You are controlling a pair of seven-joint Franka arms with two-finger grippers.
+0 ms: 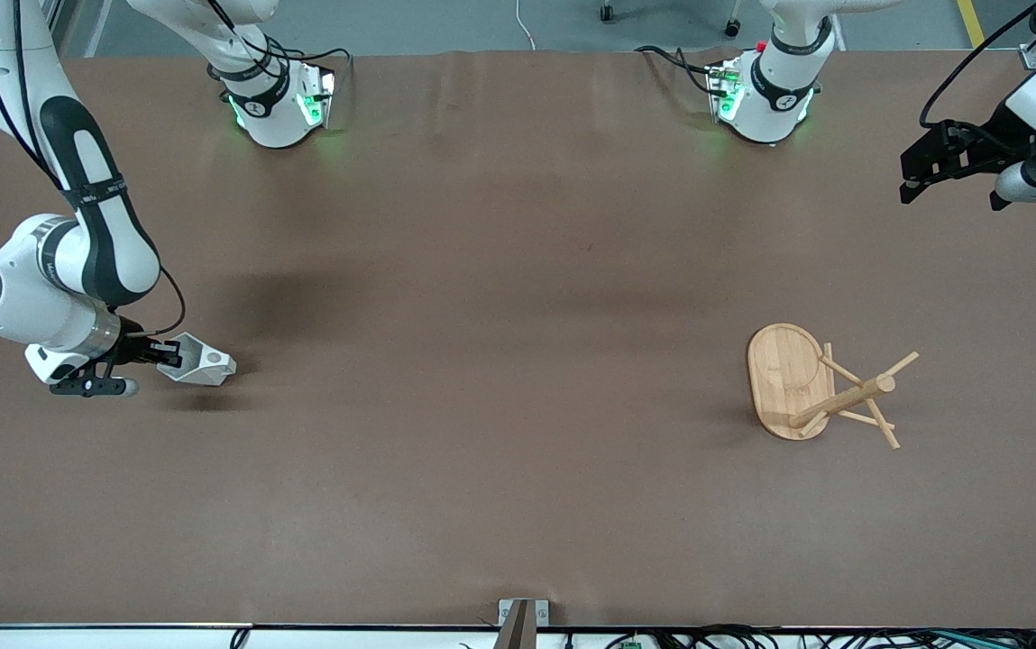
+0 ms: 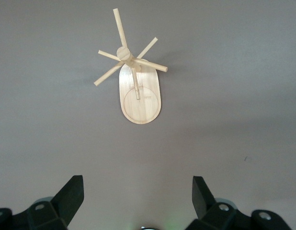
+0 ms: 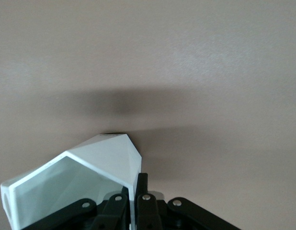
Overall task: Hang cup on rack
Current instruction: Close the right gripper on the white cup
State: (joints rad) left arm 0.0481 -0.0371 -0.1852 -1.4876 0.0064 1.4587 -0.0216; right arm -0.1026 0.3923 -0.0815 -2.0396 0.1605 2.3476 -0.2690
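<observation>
The right pincer (image 1: 177,352) pinches the wall of the faceted matte white cup (image 1: 202,362), tipped sideways above the brown desk (image 1: 499,270) near the right arm's end. The left pincer (image 2: 137,201) hangs spread by the left arm's end, over the desk, the light bamboo rack (image 1: 820,386) well apart.

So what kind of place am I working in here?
Likely a robotics lab bench, not a kitchen: a bare brown table with arm bases bolted along one edge, loose cables at the camera's edge, and only two props, the white cup in the right hand and the bamboo rack.
</observation>
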